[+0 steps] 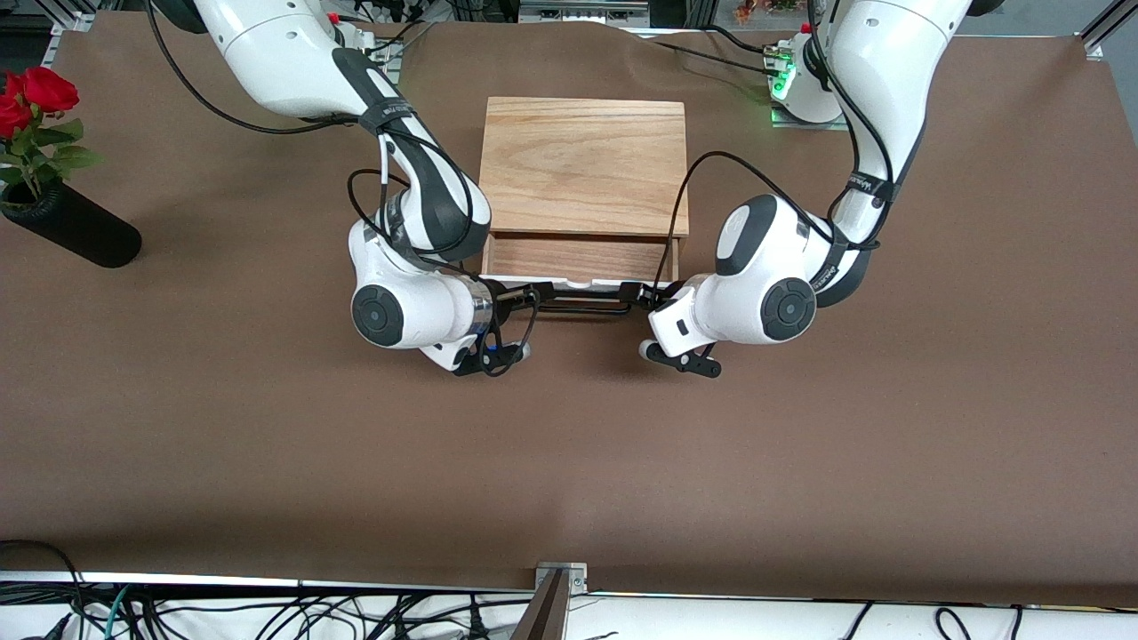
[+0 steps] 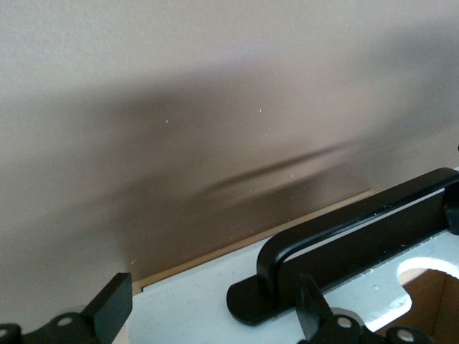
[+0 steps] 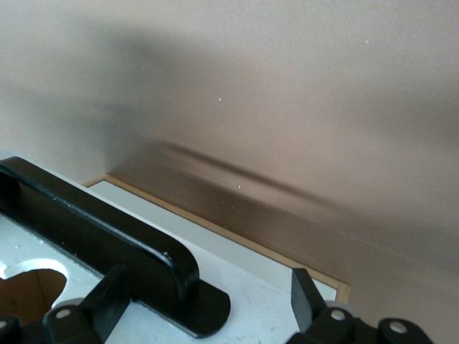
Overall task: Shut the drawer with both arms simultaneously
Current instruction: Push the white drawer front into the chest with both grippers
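Nearest the front camera lies bare brown counter (image 1: pixel 569 462). Next come the two end effectors, both raised well above the counter at the drawer's front.

The right end effector (image 3: pixel 208 304), on the arm based at the right arm's end of the counter, sits at one end of the drawer's black bar handle (image 1: pixel 582 307). Its wrist view shows the fingers (image 3: pixel 107 301) spread apart, open, with the handle's foot between them; whether they touch it cannot be told.

The left end effector (image 2: pixel 215 312) sits at the handle's other end, mirroring it. Its fingers (image 2: pixel 111 308) are also apart, open, straddling the handle's foot and the white front panel (image 2: pixel 193 308).

Between the two end effectors is the drawer (image 1: pixel 580 260), partly pulled out of a wooden box (image 1: pixel 584 164). A strip of its light-wood floor shows between the panel and the box's top. The box stands past both end effectors, toward the arm bases, midway between the arms.

Well off toward the right arm's end, a black vase (image 1: pixel 76 227) with red roses lies tilted on the counter.

Judgement: the arms appear set at the handle, and the closing push is either just starting or partly done, since the drawer is not yet shut. The next move calls for both arms to press the panel toward the box together, at an even pace, so the drawer slides straight and does not jam.
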